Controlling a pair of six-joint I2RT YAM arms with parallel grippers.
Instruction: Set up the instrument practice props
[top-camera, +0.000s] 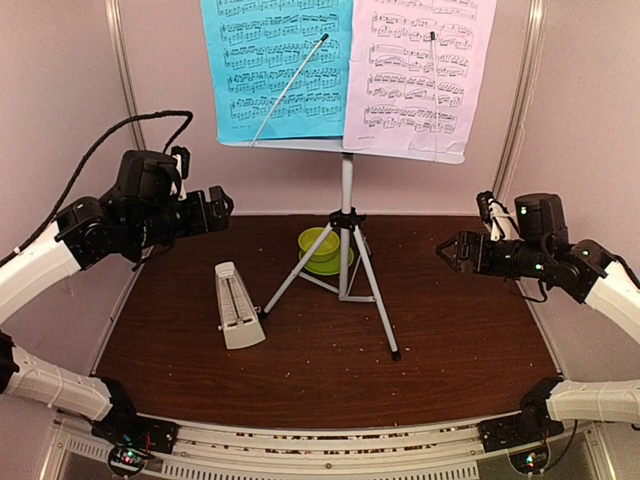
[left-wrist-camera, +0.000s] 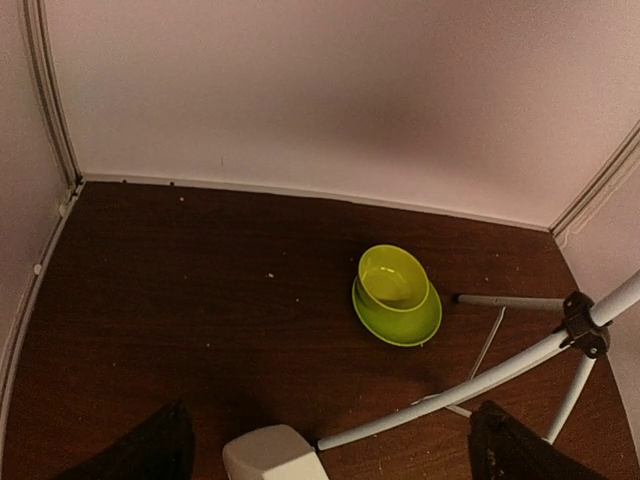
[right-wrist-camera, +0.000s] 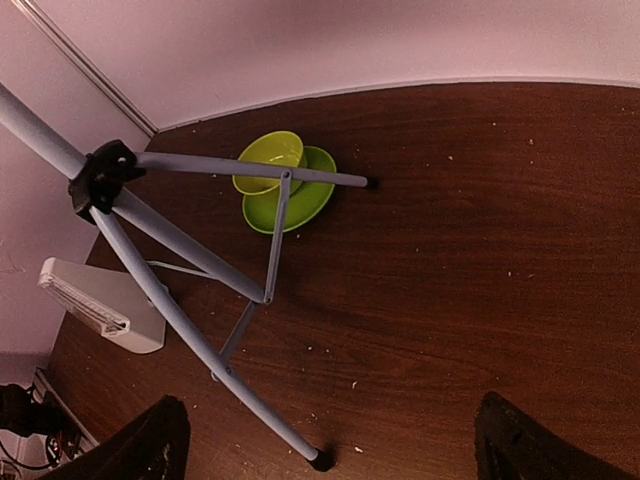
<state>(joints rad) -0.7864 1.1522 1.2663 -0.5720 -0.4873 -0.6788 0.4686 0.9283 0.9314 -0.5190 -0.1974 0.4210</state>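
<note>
Spread wide and holding nothing, as I see them, the left gripper (top-camera: 222, 207) and right gripper (top-camera: 447, 250) flank the music stand (top-camera: 346, 170) mid-table. On its desk rest the blue sheet (top-camera: 275, 70) and pink sheet (top-camera: 420, 75). The metronome (top-camera: 238, 305) stands near its left leg, with a green bowl (top-camera: 320, 243) behind the pole.

The music stand (top-camera: 345, 150) stands at the middle of the table (top-camera: 450, 330), with the blue sheet (top-camera: 275, 65) and pink sheet (top-camera: 420, 70) side by side on it at 12 o'clock. Reckoned from its column, the metronome (top-camera: 237, 305) stands upright at 8 o'clock and the green bowl (top-camera: 320, 245) sits close by at 11. The left gripper (top-camera: 222, 207) hangs at 10 o'clock, the right gripper (top-camera: 447, 250) at 3.
</note>
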